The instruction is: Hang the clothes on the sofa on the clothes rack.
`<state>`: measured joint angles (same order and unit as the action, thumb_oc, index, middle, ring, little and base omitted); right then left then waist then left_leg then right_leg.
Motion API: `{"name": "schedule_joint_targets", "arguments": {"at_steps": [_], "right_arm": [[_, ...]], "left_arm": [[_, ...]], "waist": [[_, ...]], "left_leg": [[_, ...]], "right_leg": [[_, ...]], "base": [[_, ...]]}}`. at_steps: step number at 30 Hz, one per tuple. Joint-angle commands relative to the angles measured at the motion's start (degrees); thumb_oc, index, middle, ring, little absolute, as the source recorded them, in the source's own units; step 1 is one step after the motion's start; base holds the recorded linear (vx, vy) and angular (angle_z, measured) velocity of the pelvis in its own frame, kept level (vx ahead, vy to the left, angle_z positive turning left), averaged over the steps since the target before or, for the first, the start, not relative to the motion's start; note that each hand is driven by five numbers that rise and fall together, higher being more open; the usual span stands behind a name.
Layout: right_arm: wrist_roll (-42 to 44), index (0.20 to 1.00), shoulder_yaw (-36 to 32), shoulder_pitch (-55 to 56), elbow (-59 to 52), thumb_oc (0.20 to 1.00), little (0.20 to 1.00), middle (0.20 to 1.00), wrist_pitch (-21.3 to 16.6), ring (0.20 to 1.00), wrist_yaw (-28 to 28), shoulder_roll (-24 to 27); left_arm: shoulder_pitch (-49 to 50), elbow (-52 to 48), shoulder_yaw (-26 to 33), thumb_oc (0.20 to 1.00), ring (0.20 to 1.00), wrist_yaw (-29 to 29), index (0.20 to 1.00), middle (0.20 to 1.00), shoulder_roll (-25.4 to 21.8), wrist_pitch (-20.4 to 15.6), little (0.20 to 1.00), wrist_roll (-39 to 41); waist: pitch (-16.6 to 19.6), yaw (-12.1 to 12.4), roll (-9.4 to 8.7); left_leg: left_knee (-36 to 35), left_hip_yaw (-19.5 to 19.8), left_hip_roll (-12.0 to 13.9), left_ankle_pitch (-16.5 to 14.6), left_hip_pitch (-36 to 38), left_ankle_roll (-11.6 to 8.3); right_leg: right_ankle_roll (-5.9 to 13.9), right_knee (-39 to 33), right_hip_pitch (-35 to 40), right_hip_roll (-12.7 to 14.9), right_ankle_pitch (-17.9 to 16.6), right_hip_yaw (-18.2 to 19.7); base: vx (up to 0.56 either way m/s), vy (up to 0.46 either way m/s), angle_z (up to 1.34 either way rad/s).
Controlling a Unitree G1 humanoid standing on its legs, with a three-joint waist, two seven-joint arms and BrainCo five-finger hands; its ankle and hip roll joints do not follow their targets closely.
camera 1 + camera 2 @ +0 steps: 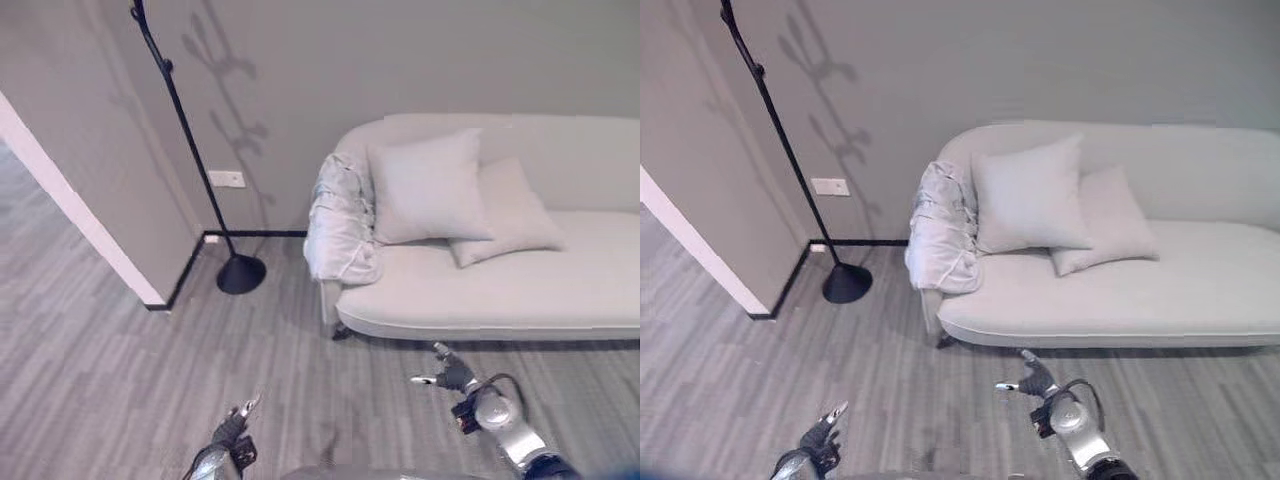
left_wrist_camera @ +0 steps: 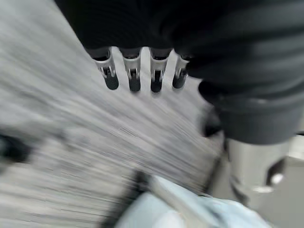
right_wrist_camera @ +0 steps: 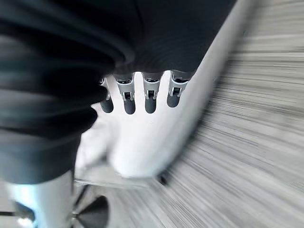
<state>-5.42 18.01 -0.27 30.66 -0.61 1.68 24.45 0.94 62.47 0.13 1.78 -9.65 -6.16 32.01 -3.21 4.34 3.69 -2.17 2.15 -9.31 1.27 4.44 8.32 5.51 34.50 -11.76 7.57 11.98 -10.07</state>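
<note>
Pale, puffy cloth, the garment (image 1: 342, 222), is seen draped over the left arm of the sofa (image 1: 520, 285), just beside two cushions (image 1: 430, 187). The black rack (image 1: 185, 140) stands in the corner by the wall, well apart from the sofa's end, and nothing is seen hung on the part of it that shows.

The task is judged barely begun: the garment has not been picked up, and both the lifting and the hanging are left.

The right hand (image 1: 448, 373) is held low over the floor in front of the sofa, its fingers (image 3: 127, 97) straight and loose, nothing held. The left hand (image 1: 232, 428) is held low near the bottom edge, fingers (image 2: 134, 78) likewise straight and empty. A closer approach to the sofa's arm is probably needed before a grasp can be tried.
</note>
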Motion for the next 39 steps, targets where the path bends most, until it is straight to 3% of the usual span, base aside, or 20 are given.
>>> {"name": "schedule_joint_targets", "arguments": {"at_steps": [1, 5, 7, 10, 13, 14, 15, 17, 18, 23, 27, 31, 34, 39], "right_arm": [[-6.12, 1.0, -3.71, -1.94, -2.57, 1.0, 1.0, 1.0, -1.8, 1.0, 4.63, 2.18], [-12.48, 1.0, -3.29, -1.28, -4.56, 1.0, 1.0, 1.0, -0.97, 1.0, 6.31, 3.11], [-17.58, 1.0, -2.84, -0.93, -2.96, 1.0, 1.0, 1.0, -0.13, 1.0, 9.26, 3.04], [-19.4, 1.0, -1.37, -1.82, -1.31, 1.0, 1.0, 1.0, -0.71, 1.0, 11.07, 2.44], [-18.02, 1.0, 0.27, -5.21, 2.83, 1.0, 1.0, 1.0, -1.28, 1.0, 15.21, 1.18], [-17.13, 1.0, -0.12, -6.58, 4.13, 1.0, 1.0, 1.0, -0.91, 1.0, 16.78, 1.03], [-16.86, 1.0, -0.84, -7.22, 5.17, 1.0, 1.0, 1.0, -1.03, 1.0, 18.44, 1.48], [-14.52, 1.0, -1.29, -8.35, 7.34, 1.0, 1.0, 1.0, -1.08, 1.0, 21.63, 0.68], [-11.97, 1.0, -1.99, -8.98, 9.31, 1.0, 1.0, 1.0, -1.57, 1.0, 22.38, -0.51], [-5.35, 1.0, -4.02, -12.16, 14.57, 1.0, 1.0, 1.0, -2.74, 1.0, 25.17, -2.67], [-3.05, 1.0, -2.48, -21.47, 23.5, 1.0, 1.0, 1.0, -2.59, 1.0, 28.72, -4.41], [-2.78, 1.0, -1.4, -28.91, 30.14, 1.0, 1.0, 1.0, -2.26, 1.0, 32.13, -3.26], [-0.82, 1.0, -3.98, -35.78, 37.76, 1.0, 1.0, 1.0, -0.61, 1.0, 39.73, -0.7], [1.93, 1.0, -10.48, -33.34, 35.31, 1.0, 1.0, 1.0, -0.62, 1.0, 46.62, 2.64]], "left_arm": [[0.71, 3.38, -0.38, 1.0, 1.0, 0.86, 1.0, 1.0, -1.87, -0.73, 1.0, -4.36], [-0.6, 4.19, -2.48, 1.0, 1.0, 1.2, 1.0, 1.0, -0.98, -0.82, 1.0, -7.46], [-0.42, 3.23, -4.04, 1.0, 1.0, 1.31, 1.0, 1.0, -0.24, -1.06, 1.0, -8.89], [0.89, 2.55, -7.25, 1.0, 1.0, 1.38, 1.0, 1.0, 1.33, -1.6, 1.0, -10.05], [0.67, 4.2, -11.39, 1.0, 1.0, 2.06, 1.0, 1.0, 2.55, -1.95, 1.0, -10.93], [-0.67, 5.5, -12.72, 1.0, 1.0, 2.92, 1.0, 1.0, 3.28, -1.98, 1.0, -11.59], [-1.94, 6.13, -13.97, 1.0, 1.0, 3.33, 1.0, 1.0, 4.06, -1.95, 1.0, -12.78], [-2.04, 5.94, -15.14, 1.0, 1.0, 3.86, 1.0, 1.0, 3.73, -1.86, 1.0, -14.49], [-1.42, 6.88, -15.72, 1.0, 1.0, 3.92, 1.0, 1.0, 3.77, -1.8, 1.0, -16.53], [0.22, 8.91, -14.56, 1.0, 1.0, 5.05, 1.0, 1.0, 1.94, -1.94, 1.0, -18.78], [-0.99, 7.66, -15.98, 1.0, 1.0, 6.6, 1.0, 1.0, 0.8, -2.95, 1.0, -18.58], [-1.78, 3.56, -19.24, 1.0, 1.0, 7.64, 1.0, 1.0, 0.1, -4.27, 1.0, -17.45], [-2.93, -0.15, -23.22, 1.0, 1.0, 9.0, 1.0, 1.0, -1.02, -5.13, 1.0, -16.69], [-3.13, 3.56, -22.76, 1.0, 1.0, 11.75, 1.0, 1.0, -1.19, -4.4, 1.0, -19.91]], "waist": [[-3.91, -0.92, -4.45], [-4.52, -1.58, -4.84], [-4.02, -1.86, -5.35], [-2.77, -1.7, -5.42], [-2.88, -0.84, -4.91], [-3.91, -1.13, -4.95], [-4.08, -2.46, -5.18], [-4.18, -3.01, -4.94], [-3.96, -2.84, -4.18], [-2.61, -2.05, -2.16], [-5.36, 0.08, -0.63], [-7.78, 1.73, 0.73], [-9.45, 3.34, 2.22], [-9.37, 2.66, 2.52]], "left_leg": [[-1.33, 1.64, 5.12, 0.4, 0.82, -5.07], [-1.66, 4.6, 5.51, -1.62, 3.61, -5.49], [-1.31, 6.9, 5.11, -2.86, 4.26, -5.6], [-2.06, 8.3, 6.22, -2.3, 4.34, -6.67], [-2.83, 10.2, 8.12, -1.67, 2.42, -8.76], [-2.83, 8.57, 9.65, -1.19, 0.41, -10.04], [-2.83, 1.29, 12.11, -0.73, -2.05, -11.09], [-2.46, -9.26, 16.03, 0.2, -3.19, -12.01], [-2.3, -10.5, 16.63, 0.58, -3.57, -12.37], [-2.83, -11.54, 16.07, 0.8, -3.75, -12.55], [-2.72, -11.4, 15.15, 1.49, -6.46, -12.35], [-0.5, -11.01, 14.64, 1.81, -11.42, -12.19], [1.51, -9.97, 14.32, 1.97, -15.71, -12.23], [1.13, -8.01, 14.32, 2.34, -16.63, -12.5]], "right_leg": [[2.25, -29.04, 6.78, 0.64, -18.59, 5.83], [3.37, -32.34, 5.51, 0.58, -21.53, 9.43], [3.02, -33.9, 7.59, 0.64, -20.52, 10.1], [2.64, -34.77, 8.94, 0.64, -20.65, 8.04], [2.23, -35.94, 10.69, 0.26, -19.13, 3.68], [2.42, -36.3, 11.05, 1.38, -18.45, 0.98], [3.16, -36.06, 10.79, 3.71, -17.94, -2.72], [3.87, -36.54, 11.5, 5.16, -17.53, -5.65], [3.95, -37.24, 12.03, 4.86, -17.49, -6.15], [4.14, -39.49, 13.24, 5.83, -18.66, -7.27], [4.46, -39.5, 9.65, 7.13, -19.95, -6.55], [4.51, -39.5, 5.72, 7.95, -21.18, -5.97], [4.57, -39.49, 3.35, 8.41, -21.79, -6.07], [4.34, -38.45, 3.07, 8.4, -20.84, -7.04]], "base": [[0.28, -0.173, 1.1], [0.23, -0.117, 0.72], [0.18, -0.111, 0.65], [0.17, -0.135, 1.25], [0.07, -0.093, 0.3], [-0.12, 0.046, 0.66], [-0.13, 0.089, 1.16], [-0.03, 0.076, 1.45], [0.08, 0.018, 1.22], [0.12, 0.047, 0.3], [-0.08, 0.066, -0.1], [-0.11, 0.034, 0.1], [-0.08, 0.017, 0.12], [0.03, -0.061, 0.14]]}}
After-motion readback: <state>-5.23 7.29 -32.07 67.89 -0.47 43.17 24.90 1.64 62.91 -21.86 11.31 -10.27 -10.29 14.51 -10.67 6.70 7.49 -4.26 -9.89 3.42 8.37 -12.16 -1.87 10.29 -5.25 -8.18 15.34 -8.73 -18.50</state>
